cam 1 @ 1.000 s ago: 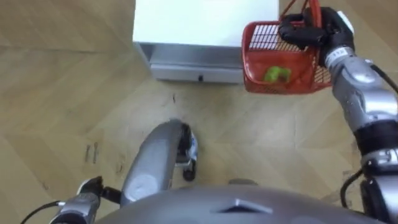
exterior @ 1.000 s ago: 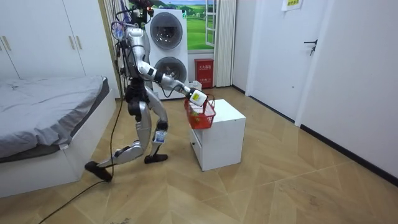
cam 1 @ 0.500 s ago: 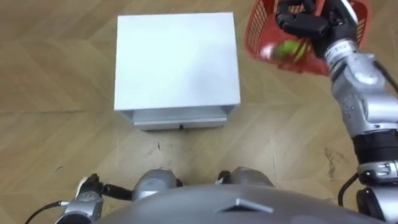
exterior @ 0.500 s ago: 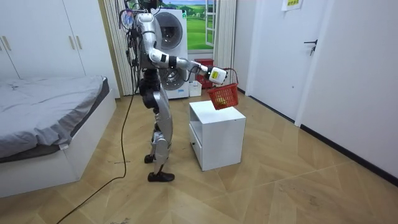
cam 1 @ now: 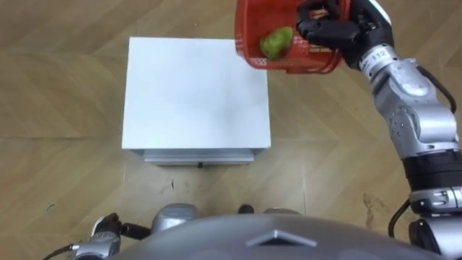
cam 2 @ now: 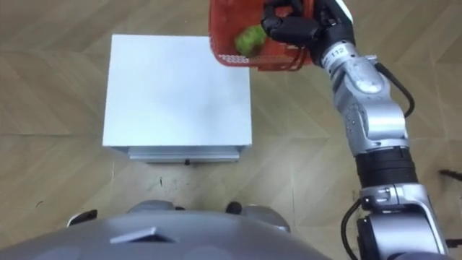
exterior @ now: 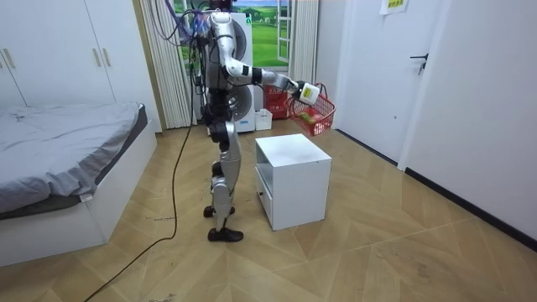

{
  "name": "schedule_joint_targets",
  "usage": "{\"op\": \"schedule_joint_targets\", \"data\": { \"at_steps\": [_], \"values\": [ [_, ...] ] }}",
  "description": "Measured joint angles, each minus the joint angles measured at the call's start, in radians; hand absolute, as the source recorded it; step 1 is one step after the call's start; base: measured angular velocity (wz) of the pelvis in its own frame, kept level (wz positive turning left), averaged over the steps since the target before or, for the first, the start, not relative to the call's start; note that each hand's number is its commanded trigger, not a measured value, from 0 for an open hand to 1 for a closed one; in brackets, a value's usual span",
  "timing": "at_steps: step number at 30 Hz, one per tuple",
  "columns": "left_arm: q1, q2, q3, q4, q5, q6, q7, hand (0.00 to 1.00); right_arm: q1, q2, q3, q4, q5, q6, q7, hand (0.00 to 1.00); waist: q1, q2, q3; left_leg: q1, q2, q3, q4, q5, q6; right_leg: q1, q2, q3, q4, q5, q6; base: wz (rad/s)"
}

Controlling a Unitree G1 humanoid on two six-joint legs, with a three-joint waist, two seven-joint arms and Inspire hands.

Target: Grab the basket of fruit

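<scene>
The fruit basket (cam 1: 289, 50) is red mesh with a green fruit (cam 1: 276, 42) inside. It hangs in the air over the far right corner of the white cabinet (cam 1: 195, 94). My right hand (cam 1: 333, 27) is shut on its handle, arm stretched forward. The right eye view shows the same: basket (cam 2: 242, 43), fruit (cam 2: 250, 40), right hand (cam 2: 297, 27). In the room view I stand upright at the cabinet's (exterior: 292, 180) side, holding the basket (exterior: 314, 116) out above its top. My left hand (cam 1: 102, 244) hangs low at the lower left.
The cabinet has a drawer front (cam 1: 198, 155) facing me. Wooden floor lies all round it. In the room view a bed (exterior: 67, 159) stands at the left, stacked washing machines (exterior: 243, 50) behind me, and a door (exterior: 428, 75) at the right.
I have straightened from a low crouch to upright. The right hand has carried the basket from beside the cabinet's front up and over its far right corner.
</scene>
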Motion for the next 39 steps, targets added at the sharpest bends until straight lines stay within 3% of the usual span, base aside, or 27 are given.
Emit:
{"op": "schedule_joint_targets", "data": {
  "at_steps": [4, 9, 23, 27, 29, 33, 34, 35, 39],
  "values": [
    [0.001, 0.001, 0.000, 0.000, 0.000, 0.006, 0.000, 0.00, 0.000, 0.006, 0.050, 0.008, 0.011, 0.013, 0.020, 1.00, 0.023, 0.000, 0.0013, 0.000, -0.004, 0.000, 0.000, 0.000, 0.000, 0.005, -0.008, -0.020, 0.000, -0.001, 0.001, 0.08],
    [0.005, 0.001, 0.000, -0.003, 0.000, 0.006, -0.008, 0.00, 0.000, 0.049, 0.063, 0.012, 0.019, 0.016, 0.026, 1.00, 0.032, -0.003, 0.0068, -0.005, -0.009, 0.000, 0.000, 0.000, 0.000, 0.010, -0.019, -0.027, 0.000, -0.007, 0.011, 0.14],
    [0.017, 0.000, -0.018, 0.045, 0.008, 0.028, -0.035, 0.00, -0.001, 0.068, 0.163, 0.146, 0.030, 0.025, 0.037, 1.00, 0.061, 0.013, 0.0176, -0.058, -0.020, 0.000, 0.027, 0.000, 0.001, -0.017, -0.027, -0.052, 0.001, -0.015, 0.020, 0.05],
    [0.017, -0.002, -0.022, 0.045, 0.024, 0.039, -0.056, 0.00, -0.001, 0.069, 0.171, 0.152, 0.030, 0.025, 0.039, 1.00, 0.072, 0.022, 0.0149, -0.091, -0.020, -0.002, 0.040, -0.004, 0.011, -0.034, -0.028, -0.068, 0.005, -0.017, 0.012, 0.09],
    [0.018, -0.006, -0.022, 0.044, 0.030, 0.053, -0.067, 0.00, -0.001, 0.070, 0.171, 0.172, 0.030, 0.026, 0.040, 1.00, 0.076, 0.025, 0.0059, -0.105, -0.020, -0.005, 0.045, -0.004, 0.011, -0.044, -0.029, -0.072, 0.010, -0.017, 0.011, 0.07],
    [0.023, -0.013, -0.042, 0.041, 0.030, 0.069, -0.074, 0.00, -0.002, 0.072, 0.177, 0.186, 0.030, 0.040, 0.040, 1.00, 0.083, 0.027, 0.0056, -0.128, -0.021, -0.005, 0.061, -0.003, 0.013, -0.063, -0.033, -0.074, 0.022, -0.016, 0.010, 0.01],
    [0.023, -0.012, -0.043, 0.041, 0.031, 0.070, -0.078, 0.00, -0.002, 0.074, 0.177, 0.193, 0.031, 0.040, 0.040, 0.35, 0.088, 0.027, 0.0054, -0.128, -0.021, -0.005, 0.061, -0.003, 0.013, -0.063, -0.033, -0.074, 0.022, -0.016, 0.010, 0.00],
    [0.023, -0.012, -0.043, 0.042, 0.030, 0.071, -0.079, 0.00, -0.004, 0.081, 0.177, 0.218, 0.035, 0.040, 0.040, 0.00, 0.090, 0.025, 0.0045, -0.126, -0.021, -0.005, 0.065, -0.003, 0.013, -0.062, -0.033, -0.075, 0.022, -0.016, 0.010, 0.00],
    [0.023, -0.012, -0.043, 0.043, 0.030, 0.068, -0.079, 0.00, -0.004, 0.098, 0.178, 0.301, 0.036, 0.043, 0.042, 0.00, 0.095, 0.015, 0.0075, -0.129, -0.021, -0.006, 0.067, -0.003, 0.013, -0.063, -0.034, -0.085, 0.022, -0.016, 0.010, 0.01]
  ]
}}
